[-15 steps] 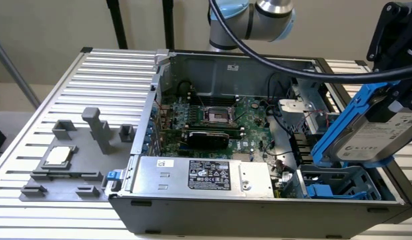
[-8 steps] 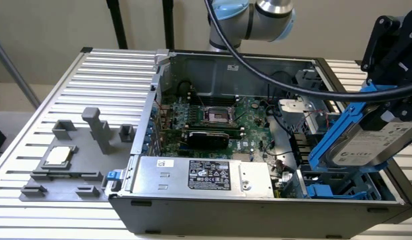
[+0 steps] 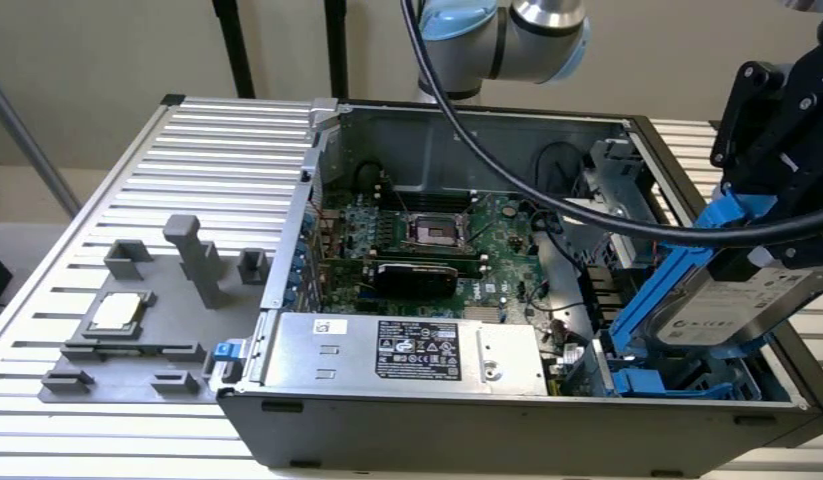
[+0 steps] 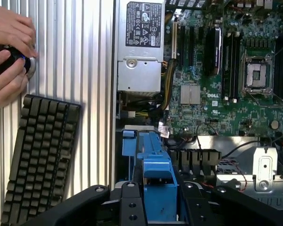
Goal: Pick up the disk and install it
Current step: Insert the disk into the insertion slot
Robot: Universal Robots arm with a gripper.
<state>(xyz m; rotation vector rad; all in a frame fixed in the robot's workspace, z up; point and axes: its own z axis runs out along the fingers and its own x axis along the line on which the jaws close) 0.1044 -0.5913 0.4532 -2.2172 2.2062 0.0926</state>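
Exterior view: an open computer case (image 3: 425,440) lies on a slatted aluminium bench (image 3: 224,140). The gripper (image 3: 774,225) hangs over the end of the case on the exterior view's right. Its pincer is clamped on the disk (image 3: 731,300), a silver-grey hard drive in bright blue rails. The disk is tilted steeply, its lower end dipping inside the case wall, just above the blue drive bay (image 3: 658,380) in the near corner. A silver power supply (image 3: 411,350) with a black label lies along the near wall of the case, and the green motherboard (image 3: 438,250) lies behind it. Near the bench edge on the exterior view's left, well apart from the disk, a small square CPU chip (image 3: 118,312) sits on a grey fixture (image 3: 131,350).

Wrist view: the black fingers (image 4: 132,207) press against both sides of the disk's blue carrier (image 4: 156,174), with the motherboard (image 4: 217,89) and the power supply (image 4: 139,52) beyond it. A black keyboard (image 4: 40,160) lies on the bench beside the case. Past the keyboard, a person's two hands (image 4: 9,28) hold a dark round object (image 4: 14,61).
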